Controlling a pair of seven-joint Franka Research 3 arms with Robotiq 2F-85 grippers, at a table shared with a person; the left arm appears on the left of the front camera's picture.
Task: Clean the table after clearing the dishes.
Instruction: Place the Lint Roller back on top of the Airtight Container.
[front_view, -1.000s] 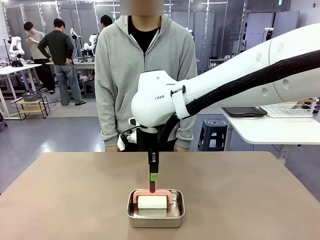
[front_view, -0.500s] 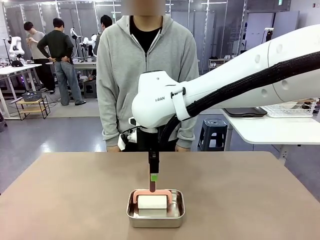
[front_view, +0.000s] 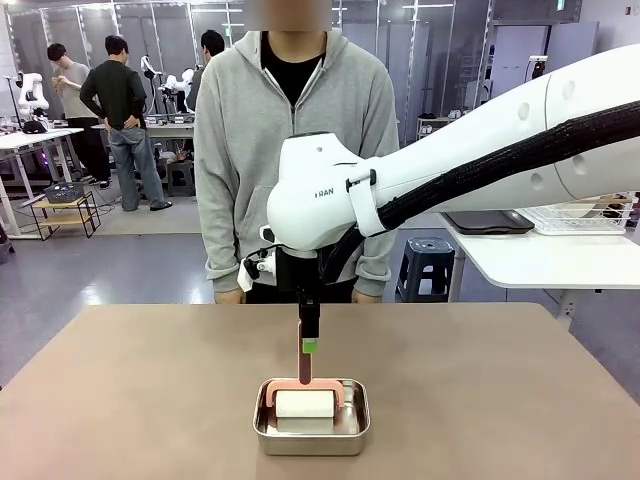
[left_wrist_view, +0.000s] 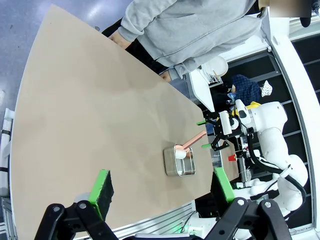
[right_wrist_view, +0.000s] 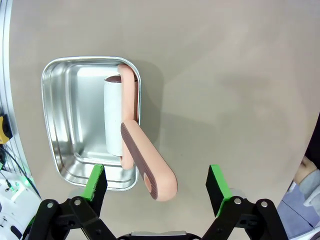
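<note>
I'm seeing my right arm (front_view: 450, 165) showing as glossy white rounded shells, with a black braided cable sleeve running along it under a white strap, and grey lettering marking the wrist housing. My grippers are wearing black linkages tipped with green pads (right_wrist_view: 216, 182). The person (front_view: 290, 120) is wearing a grey zip hoodie over black.

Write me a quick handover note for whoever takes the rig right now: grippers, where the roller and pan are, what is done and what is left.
Right gripper: open, above the roller's pink handle, pads either side, not gripping.
Left gripper: open, holding nothing, high over the table's edge.
Roller: lies in the steel pan near the robot's side of the table, handle sticking up.
Person: stands at the far side.
Done: no plates, cutlery or tray on the tabletop.
Left: wiping appears not begun; likely grasp the handle and roll the table.
</note>
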